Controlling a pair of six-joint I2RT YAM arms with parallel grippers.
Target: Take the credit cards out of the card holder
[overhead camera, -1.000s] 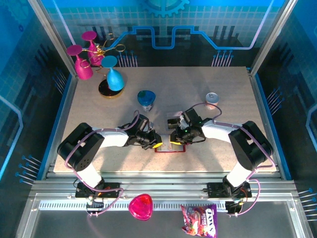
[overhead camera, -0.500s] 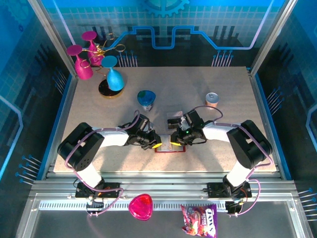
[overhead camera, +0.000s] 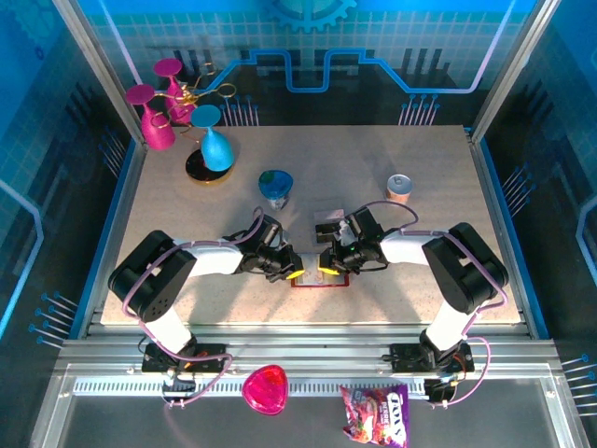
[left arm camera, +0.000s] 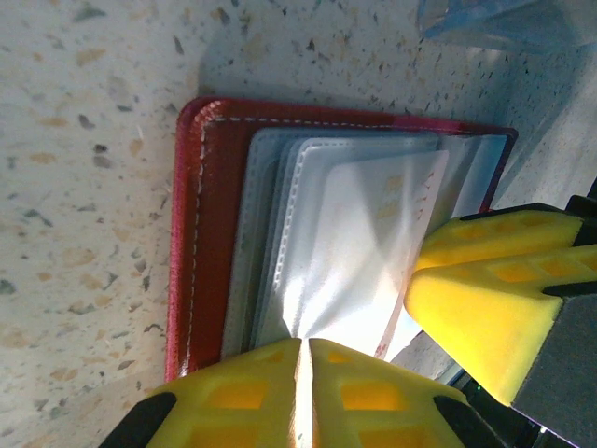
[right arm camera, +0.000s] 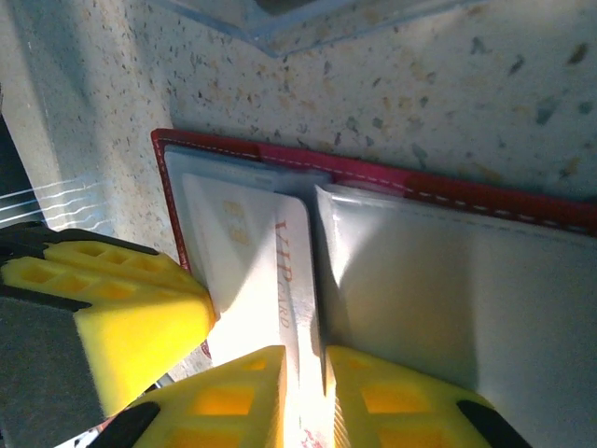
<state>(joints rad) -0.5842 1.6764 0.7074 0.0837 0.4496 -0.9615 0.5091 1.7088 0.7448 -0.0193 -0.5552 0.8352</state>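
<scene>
Open card holder (left arm camera: 210,233) lies flat on tabletop (overhead camera: 373,168), close to near edge, midway between side edges. Its pale pocket leaf is pinched tight by left pincer (left arm camera: 303,359), pinning it down. Beside it right pincer (right arm camera: 305,364) is slightly open and straddles exposed edge of card (right arm camera: 252,252), pale in glare, red lettering, mostly inside pocket. Card: thin, stiff, slick, light; grip exposed edge, pull straight along pocket. Card holder is soft and light, likely drags unless pinned. Versus half second ago: right arm edged slightly toward left arm; card holder in same spot.
</scene>
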